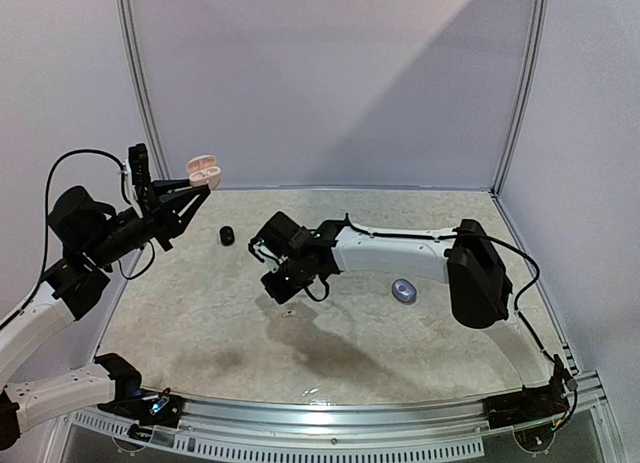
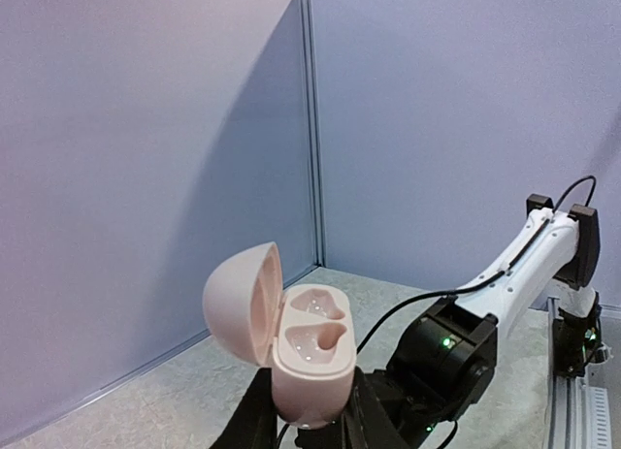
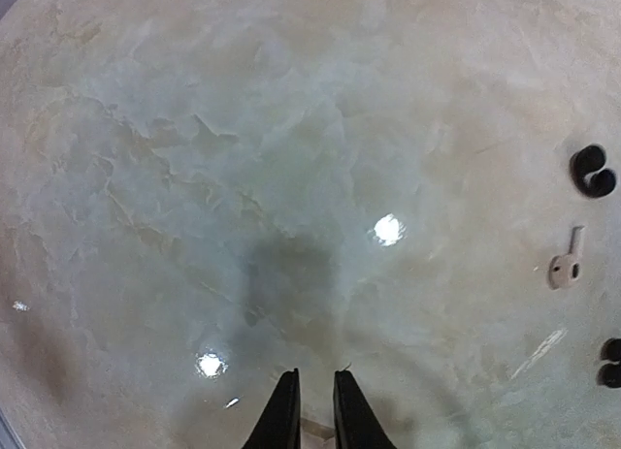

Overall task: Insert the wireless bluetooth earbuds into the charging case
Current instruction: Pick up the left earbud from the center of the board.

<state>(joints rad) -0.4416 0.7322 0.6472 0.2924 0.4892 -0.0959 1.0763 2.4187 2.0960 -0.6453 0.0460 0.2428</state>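
Pale lilac walls (image 1: 330, 83) enclose a glossy marbled tabletop (image 1: 330, 333)

Black earbud (image 3: 610, 363) cut off at right edge, right hand (image 3: 310, 415) fingertips cropped

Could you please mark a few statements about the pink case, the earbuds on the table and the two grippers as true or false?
1. The pale pink rounded charging case stands open. True.
2. Both wells of the case hold earbuds. False: both look empty.
3. The left gripper holds the case in the air. True.
4. The right gripper grips the pale stemmed earbud. False: that earbud lies on the marbled table, apart from the gripper.
5. A glossy black earbud lies on the table. True.
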